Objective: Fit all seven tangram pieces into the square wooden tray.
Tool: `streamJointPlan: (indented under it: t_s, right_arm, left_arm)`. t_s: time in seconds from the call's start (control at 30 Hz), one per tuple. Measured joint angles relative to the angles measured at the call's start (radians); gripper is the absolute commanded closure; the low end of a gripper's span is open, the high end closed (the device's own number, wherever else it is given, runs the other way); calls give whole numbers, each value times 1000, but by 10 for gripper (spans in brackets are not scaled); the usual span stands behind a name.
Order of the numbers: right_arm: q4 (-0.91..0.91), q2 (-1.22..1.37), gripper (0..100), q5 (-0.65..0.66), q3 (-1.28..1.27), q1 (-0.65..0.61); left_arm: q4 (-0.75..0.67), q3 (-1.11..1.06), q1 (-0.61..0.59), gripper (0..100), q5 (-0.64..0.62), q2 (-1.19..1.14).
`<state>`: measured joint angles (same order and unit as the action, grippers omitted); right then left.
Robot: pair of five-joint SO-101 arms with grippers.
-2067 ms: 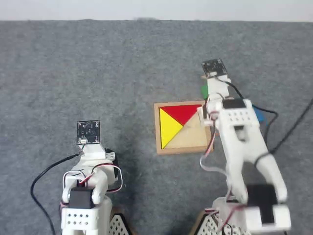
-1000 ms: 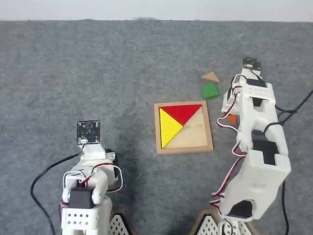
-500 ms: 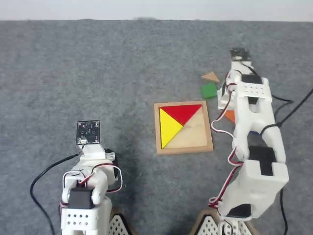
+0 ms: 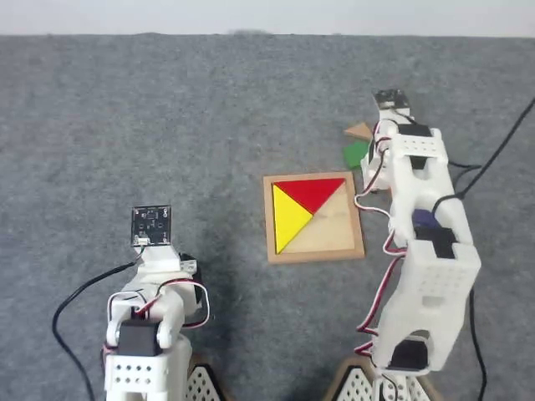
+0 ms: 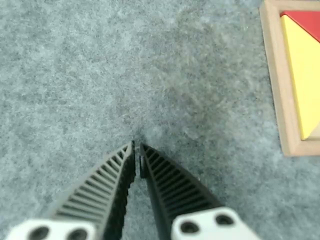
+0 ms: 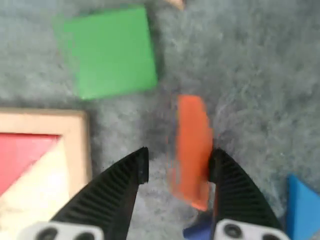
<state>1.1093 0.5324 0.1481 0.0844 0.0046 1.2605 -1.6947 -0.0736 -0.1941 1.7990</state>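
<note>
So the right gripper (image 6: 180,154) is down at the grey mat (image 4: 209,109) just off the right side of the square wooden tray (image 4: 313,256). Its jaws are spread apart with the orange piece (image 6: 192,140) sitting between them. The piece is right up against one finger and there's a clear gap to the other, so it isn't clamped. The green square (image 6: 107,50) lies just past the orange one, near the tray's far right corner but not touching it, and a tan triangle (image 4: 359,130) is a bit farther out again. Back toward the arm's base there's a blue piece (image 6: 302,210) and a darker blue-purple piece (image 6: 196,232) poking out by the finger; can't really make out their shapes. Inside the tray two pieces are seated: the red triangle (image 4: 311,191) along the far edge and the yellow triangle (image 4: 287,219) along the left edge. They meet in the middle, and the rest is bare wood. The left gripper (image 5: 136,147) is well off to the left of the tray, pinched closed on nothing, tips pointing down at the mat. Its wrist view catches the tray's near left corner. The left arm (image 4: 150,309) is folded back near its base, and the right arm (image 4: 422,267) is stretched out along the tray's right side.
</note>
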Motion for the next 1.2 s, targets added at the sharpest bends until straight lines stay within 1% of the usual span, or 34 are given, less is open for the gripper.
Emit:
streamJointPlan:
  t_s: [0.03,0.17,0.2,0.43,0.57,0.63,0.7,0.8,0.93,1.03,1.2]
  right_arm:
    - [11,15,804,0,17,5]
    - [48,48,922,40,72,14]
    - [52,51,937,52,83,23]
    - [75,52,948,112,101,23]
    - [95,52,991,135,101,17]
    - [117,52,968,135,101,2]
    - [133,52,921,132,101,-12]
    - [143,48,861,60,101,-18]
    - [149,-11,854,-6,101,-20]
    - [149,-58,854,-15,87,-51]
    - [123,-115,851,-15,-8,-114]
  left_arm:
    - [0,0,0,986,0,0]
    - [0,0,0,986,0,0]
    - [0,0,0,986,0,0]
    - [0,0,0,986,0,0]
    - [0,0,0,986,0,0]
    - [0,0,0,986,0,0]
    - [0,0,0,986,0,0]
    - [0,0,0,986,0,0]
    - [0,0,0,986,0,0]
    - [0,0,0,986,0,0]
    - [0,0,0,986,0,0]
